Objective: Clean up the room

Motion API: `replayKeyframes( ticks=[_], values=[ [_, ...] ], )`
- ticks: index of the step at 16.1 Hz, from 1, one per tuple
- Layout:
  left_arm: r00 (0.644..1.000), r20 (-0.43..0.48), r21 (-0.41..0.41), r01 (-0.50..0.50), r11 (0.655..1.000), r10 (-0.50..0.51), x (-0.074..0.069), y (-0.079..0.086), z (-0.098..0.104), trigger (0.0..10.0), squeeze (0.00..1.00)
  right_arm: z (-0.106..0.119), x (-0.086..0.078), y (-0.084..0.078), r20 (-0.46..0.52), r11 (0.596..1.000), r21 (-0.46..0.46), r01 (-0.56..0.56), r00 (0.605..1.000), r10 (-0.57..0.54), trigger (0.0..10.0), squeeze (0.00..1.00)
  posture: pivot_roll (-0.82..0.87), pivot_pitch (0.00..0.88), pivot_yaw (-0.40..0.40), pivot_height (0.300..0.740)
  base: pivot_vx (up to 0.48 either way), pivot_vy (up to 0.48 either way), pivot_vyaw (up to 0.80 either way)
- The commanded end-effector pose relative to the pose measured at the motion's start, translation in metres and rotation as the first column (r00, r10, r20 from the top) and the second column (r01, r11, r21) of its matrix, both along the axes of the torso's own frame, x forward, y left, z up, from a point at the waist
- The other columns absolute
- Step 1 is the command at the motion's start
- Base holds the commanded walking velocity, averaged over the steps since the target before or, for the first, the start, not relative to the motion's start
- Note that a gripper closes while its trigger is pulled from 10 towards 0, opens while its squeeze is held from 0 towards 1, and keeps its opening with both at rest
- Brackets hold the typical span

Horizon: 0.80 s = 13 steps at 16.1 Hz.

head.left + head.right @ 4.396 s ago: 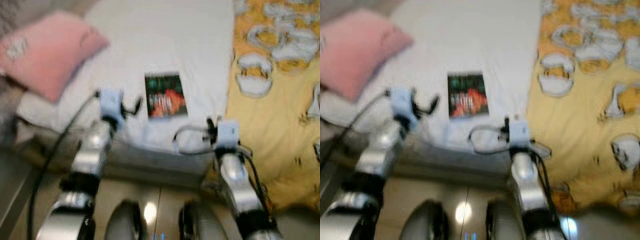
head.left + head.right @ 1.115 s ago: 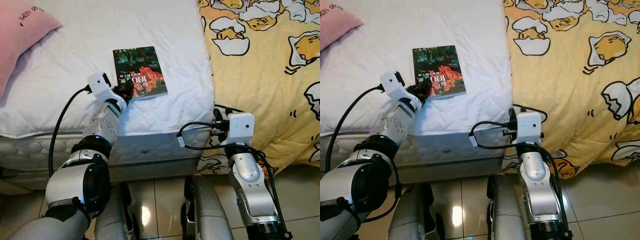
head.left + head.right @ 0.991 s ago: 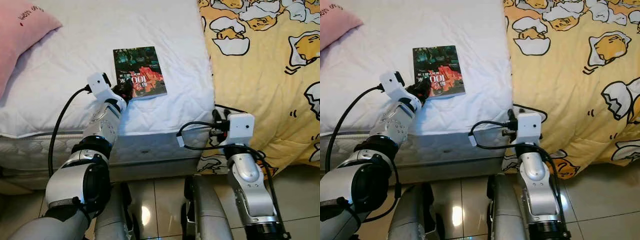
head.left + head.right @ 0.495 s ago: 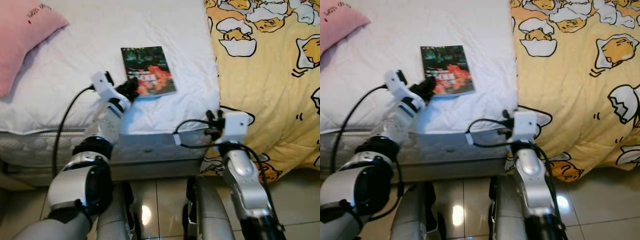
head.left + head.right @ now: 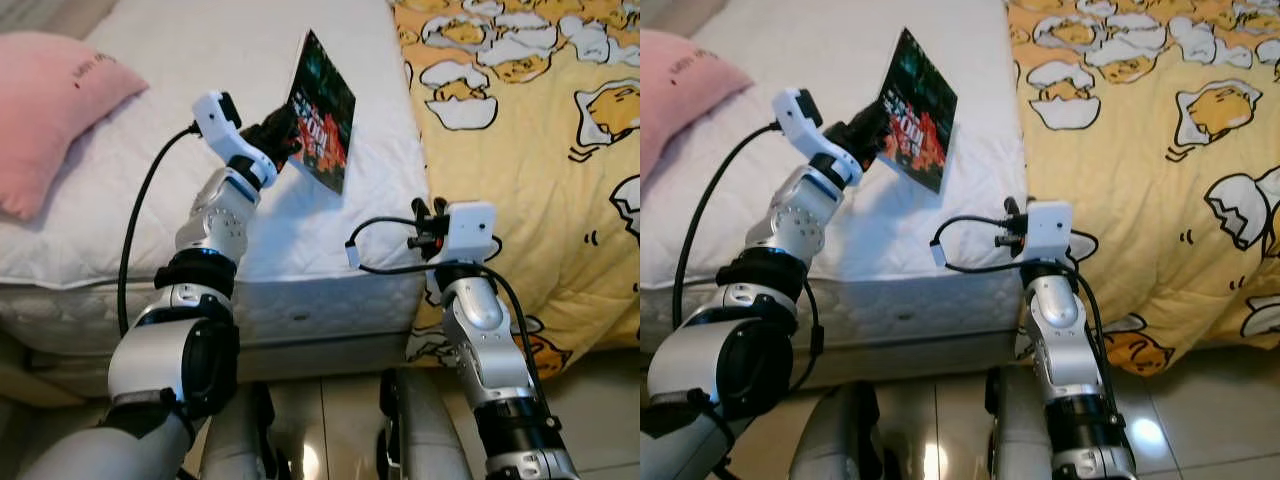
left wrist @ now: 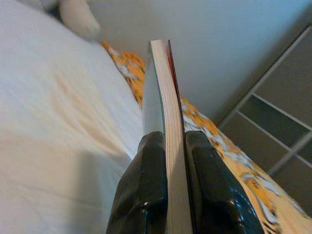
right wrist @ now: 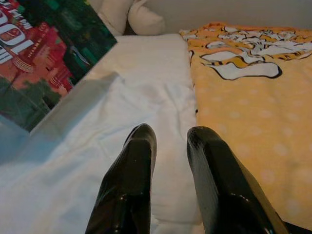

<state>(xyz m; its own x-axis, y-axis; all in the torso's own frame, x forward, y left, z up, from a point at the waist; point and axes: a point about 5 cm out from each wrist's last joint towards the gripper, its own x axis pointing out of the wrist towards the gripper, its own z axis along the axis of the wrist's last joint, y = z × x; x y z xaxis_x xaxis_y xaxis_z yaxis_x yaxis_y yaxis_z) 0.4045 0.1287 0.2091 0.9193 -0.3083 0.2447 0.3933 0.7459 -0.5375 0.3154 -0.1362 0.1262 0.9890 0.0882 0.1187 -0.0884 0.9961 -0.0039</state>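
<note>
A paperback book (image 5: 322, 112) with a dark green and red cover is held tilted in the air above the white mattress (image 5: 120, 210). My left gripper (image 5: 281, 134) is shut on its left edge; in the left wrist view the fingers (image 6: 141, 195) clamp the book (image 6: 164, 92) edge-on. My right gripper (image 7: 170, 134) hovers low over the mattress beside the yellow duvet, open, with nothing between its fingers. The book's cover (image 7: 44, 58) hangs ahead of it.
A yellow duvet (image 5: 530, 140) with egg cartoons covers the bed's right side and drapes to the floor. A pink pillow (image 5: 55, 105) lies at the left. A shiny tiled floor (image 5: 330, 450) runs below the bed's edge. A grey shelf (image 6: 282, 126) stands beyond the bed.
The book lay flat on the mattress with my left gripper at its edge; now it is lifted and tilted up in that gripper. The camera has shifted slightly.
</note>
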Motion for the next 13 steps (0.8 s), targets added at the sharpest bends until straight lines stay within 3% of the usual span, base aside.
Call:
replayKeyframes(
  ticks=[1,2,4,5,7,9,13],
  values=[
    [0.990,0.094,0.087,-0.109,0.990,0.101,-0.001,0.017,0.012,0.0,0.00,0.009,0.000,-0.004,0.039,0.999,0.034,0.027,0.999,-0.029,10.0,0.00,-0.21,0.000,0.061,0.597,0.000,0.000,0.00],
    [0.987,0.102,0.124,-0.137,0.983,0.125,-0.002,0.020,0.010,0.0,0.00,0.012,0.000,-0.005,0.044,0.998,0.037,0.042,0.998,-0.043,10.0,0.00,-0.21,0.000,0.061,0.602,0.000,0.000,0.00],
    [0.974,0.120,0.293,-0.221,0.930,0.194,-0.006,0.028,-0.003,0.0,0.00,0.022,0.000,-0.009,0.071,0.997,0.051,0.049,0.996,-0.053,10.0,0.00,-0.21,0.000,0.061,0.617,0.000,0.000,0.00],
    [0.966,0.125,0.391,-0.258,0.883,0.227,-0.010,0.031,-0.014,0.0,0.00,0.028,-0.001,-0.013,0.095,0.997,0.052,0.052,0.994,-0.057,10.0,0.00,-0.21,0.000,0.058,0.627,0.000,0.000,0.00],
    [0.949,0.111,0.492,-0.311,0.813,0.295,-0.013,0.039,-0.028,0.0,0.00,0.026,0.000,-0.019,0.087,0.997,0.051,0.063,0.994,-0.067,10.0,0.00,-0.21,0.000,0.058,0.647,0.000,0.000,0.00],
    [0.939,0.111,0.550,-0.331,0.767,0.326,-0.015,0.043,-0.036,0.0,0.00,0.023,-0.001,-0.019,0.080,0.996,0.052,0.069,0.994,-0.073,10.0,0.00,-0.20,0.000,0.060,0.662,0.000,0.000,0.00],
    [0.935,0.132,0.546,-0.347,0.763,0.330,-0.015,0.040,-0.032,0.0,0.00,0.021,0.001,-0.014,0.068,0.998,0.044,0.048,0.996,-0.051,10.0,0.00,-0.20,0.000,0.054,0.697,0.000,0.000,0.00]
  ],
)
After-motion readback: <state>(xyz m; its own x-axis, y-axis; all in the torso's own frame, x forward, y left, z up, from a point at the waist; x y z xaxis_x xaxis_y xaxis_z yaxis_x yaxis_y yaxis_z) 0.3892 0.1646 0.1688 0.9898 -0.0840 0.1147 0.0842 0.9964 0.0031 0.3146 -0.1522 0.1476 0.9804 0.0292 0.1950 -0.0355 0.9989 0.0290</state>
